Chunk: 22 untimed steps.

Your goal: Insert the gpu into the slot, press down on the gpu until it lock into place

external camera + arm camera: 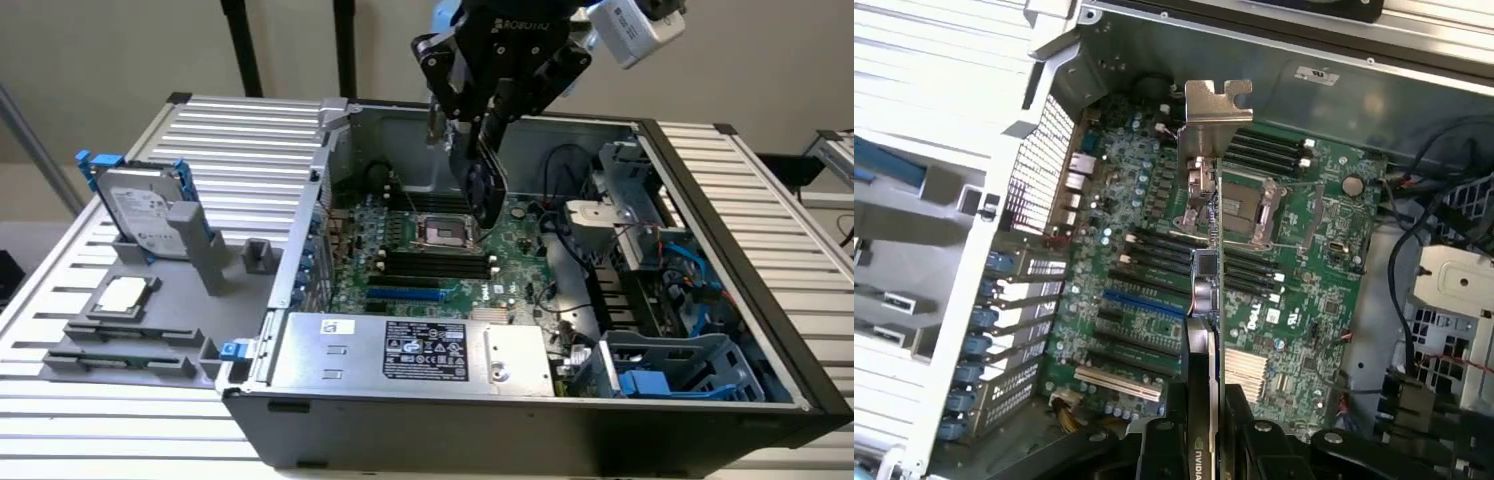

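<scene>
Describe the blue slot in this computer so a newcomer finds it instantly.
Look inside the open computer case at the green motherboard. Between the black memory strips and the silver power supply lies the slot, the board's only bright blue strip.

The gpu (483, 185) (1202, 370), a thin black card with a silver end bracket, hangs on edge, pinched at its upper rim by my gripper (481, 140). It sits above the CPU socket (445, 232), not touching it. The slot (404, 296) (1144, 303), a long bright blue strip, lies unfilled, nearer the exterior camera than that socket and apart from the card.
</scene>
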{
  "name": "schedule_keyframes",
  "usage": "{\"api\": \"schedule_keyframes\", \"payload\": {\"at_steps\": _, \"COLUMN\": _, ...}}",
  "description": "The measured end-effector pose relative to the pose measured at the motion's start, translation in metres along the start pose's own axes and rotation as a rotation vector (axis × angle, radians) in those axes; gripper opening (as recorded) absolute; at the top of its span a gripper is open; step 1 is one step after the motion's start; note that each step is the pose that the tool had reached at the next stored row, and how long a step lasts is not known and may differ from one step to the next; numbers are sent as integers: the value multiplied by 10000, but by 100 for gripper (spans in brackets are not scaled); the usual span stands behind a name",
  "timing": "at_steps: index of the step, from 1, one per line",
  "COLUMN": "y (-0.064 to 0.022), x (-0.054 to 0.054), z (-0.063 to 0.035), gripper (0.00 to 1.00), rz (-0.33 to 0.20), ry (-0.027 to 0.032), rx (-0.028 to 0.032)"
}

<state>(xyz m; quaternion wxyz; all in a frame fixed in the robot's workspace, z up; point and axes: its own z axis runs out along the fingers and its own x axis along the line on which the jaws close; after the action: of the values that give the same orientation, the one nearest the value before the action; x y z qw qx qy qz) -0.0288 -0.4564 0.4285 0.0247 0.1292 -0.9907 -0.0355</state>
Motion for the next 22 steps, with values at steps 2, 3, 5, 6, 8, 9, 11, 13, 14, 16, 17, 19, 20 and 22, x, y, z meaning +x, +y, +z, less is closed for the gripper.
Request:
{"api": "schedule_keyframes", "payload": {"at_steps": 2, "y": 0, "x": 0, "z": 0, "gripper": 26, "rz": -358, "ry": 28, "rx": 14}}
{"api": "schedule_keyframes", "payload": {"at_steps": 3, "y": 0, "x": 0, "z": 0, "gripper": 26, "rz": -543, "ry": 42, "rx": 21}}
{"api": "schedule_keyframes", "payload": {"at_steps": 5, "y": 0, "x": 0, "z": 0, "gripper": 26, "rz": -918, "ry": 71, "rx": 37}}
{"api": "schedule_keyframes", "payload": {"at_steps": 6, "y": 0, "x": 0, "z": 0, "gripper": 26, "rz": -1096, "ry": 85, "rx": 45}}
{"api": "schedule_keyframes", "payload": {"at_steps": 8, "y": 0, "x": 0, "z": 0, "gripper": 26, "rz": -1455, "ry": 112, "rx": 58}}
{"api": "schedule_keyframes", "payload": {"at_steps": 9, "y": 0, "x": 0, "z": 0, "gripper": 26, "rz": -1634, "ry": 126, "rx": 66}}
{"api": "schedule_keyframes", "payload": {"at_steps": 11, "y": 0, "x": 0, "z": 0, "gripper": 26, "rz": -1992, "ry": 154, "rx": 80}}
{"api": "schedule_keyframes", "payload": {"at_steps": 13, "y": 0, "x": 0, "z": -1, "gripper": 26, "rz": -2357, "ry": 182, "rx": 95}}
{"api": "schedule_keyframes", "payload": {"at_steps": 14, "y": 0, "x": 0, "z": 0, "gripper": 26, "rz": -2547, "ry": 195, "rx": 102}}
{"api": "schedule_keyframes", "payload": {"at_steps": 16, "y": 0, "x": 0, "z": 0, "gripper": 26, "rz": -2910, "ry": 222, "rx": 118}}
{"api": "schedule_keyframes", "payload": {"at_steps": 17, "y": 0, "x": 0, "z": 0, "gripper": 26, "rz": -3091, "ry": 234, "rx": 125}}
{"api": "schedule_keyframes", "payload": {"at_steps": 19, "y": 0, "x": 0, "z": 0, "gripper": 26, "rz": -3453, "ry": 258, "rx": 142}}
{"api": "schedule_keyframes", "payload": {"at_steps": 20, "y": 0, "x": 0, "z": 0, "gripper": 26, "rz": -3634, "ry": 270, "rx": 150}}
{"api": "schedule_keyframes", "payload": {"at_steps": 22, "y": 0, "x": 0, "z": 0, "gripper": 26, "rz": -3998, "ry": 293, "rx": 167}}
